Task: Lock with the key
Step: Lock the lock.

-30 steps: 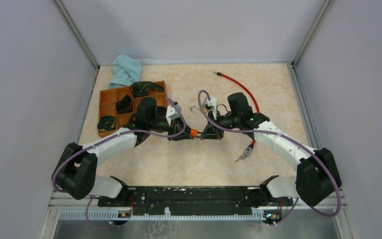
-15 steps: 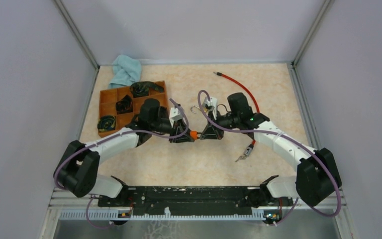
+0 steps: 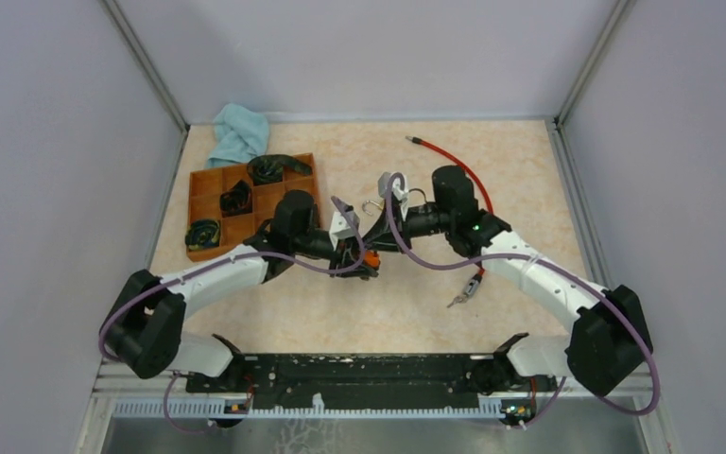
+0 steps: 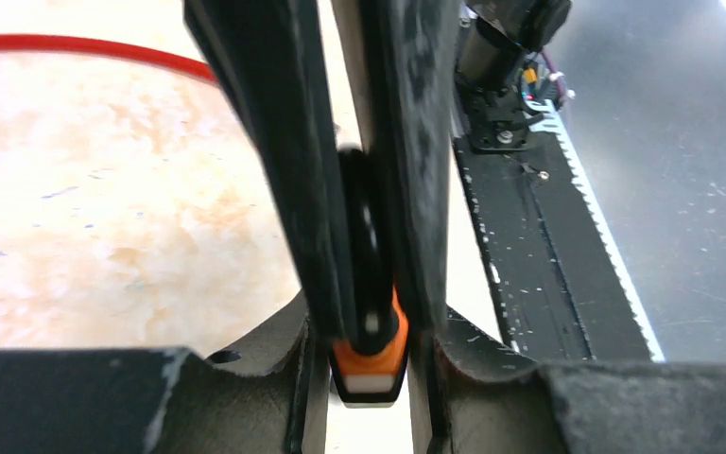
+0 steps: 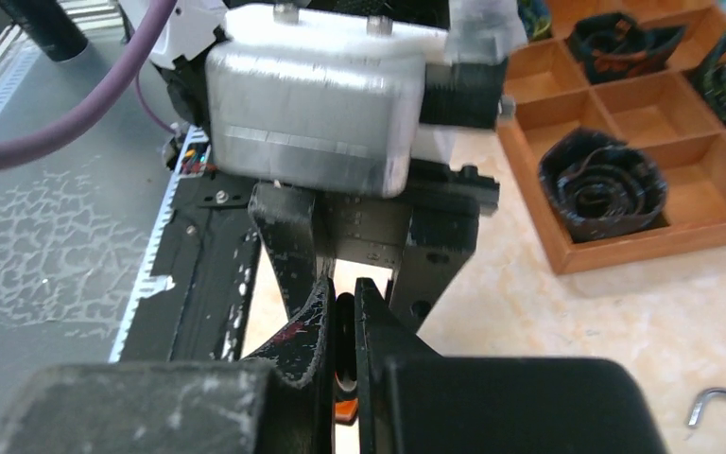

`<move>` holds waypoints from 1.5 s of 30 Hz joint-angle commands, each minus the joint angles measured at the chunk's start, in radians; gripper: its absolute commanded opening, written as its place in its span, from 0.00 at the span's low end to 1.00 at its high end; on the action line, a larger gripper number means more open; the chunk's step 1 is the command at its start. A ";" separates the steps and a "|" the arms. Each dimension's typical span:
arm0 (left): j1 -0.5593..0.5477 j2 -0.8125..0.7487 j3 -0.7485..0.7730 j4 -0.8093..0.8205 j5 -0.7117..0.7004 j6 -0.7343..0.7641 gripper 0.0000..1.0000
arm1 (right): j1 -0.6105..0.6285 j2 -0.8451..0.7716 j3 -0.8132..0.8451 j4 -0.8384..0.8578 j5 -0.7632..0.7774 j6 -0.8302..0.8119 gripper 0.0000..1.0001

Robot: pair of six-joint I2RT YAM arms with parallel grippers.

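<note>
Turning the key [image 5: 344, 352] cleanly needs support: left gripper [image 4: 369, 236] clamps the orange lock [image 4: 371, 357] just right of the tray [image 3: 236, 167]; right gripper [image 5: 343, 317], jaws pinching what looks like the key, should twist about its axis.

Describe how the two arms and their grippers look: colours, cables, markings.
Both the left arm and the right arm have white links, bulky black joints and a purple cable looped alongside. A small green light glows near the right wrist. The left gripper and right gripper have flat black fingers, scuffed pale.
</note>
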 commanded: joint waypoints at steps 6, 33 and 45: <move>0.113 -0.115 0.008 -0.037 0.000 0.068 0.00 | -0.118 -0.135 0.012 0.078 -0.077 -0.054 0.00; 0.175 -0.117 0.173 -0.285 -0.092 0.250 0.00 | -0.163 -0.116 -0.123 0.384 -0.070 0.271 0.00; 0.168 -0.067 0.243 -0.288 -0.038 0.210 0.00 | -0.144 -0.079 -0.184 0.523 -0.068 0.316 0.00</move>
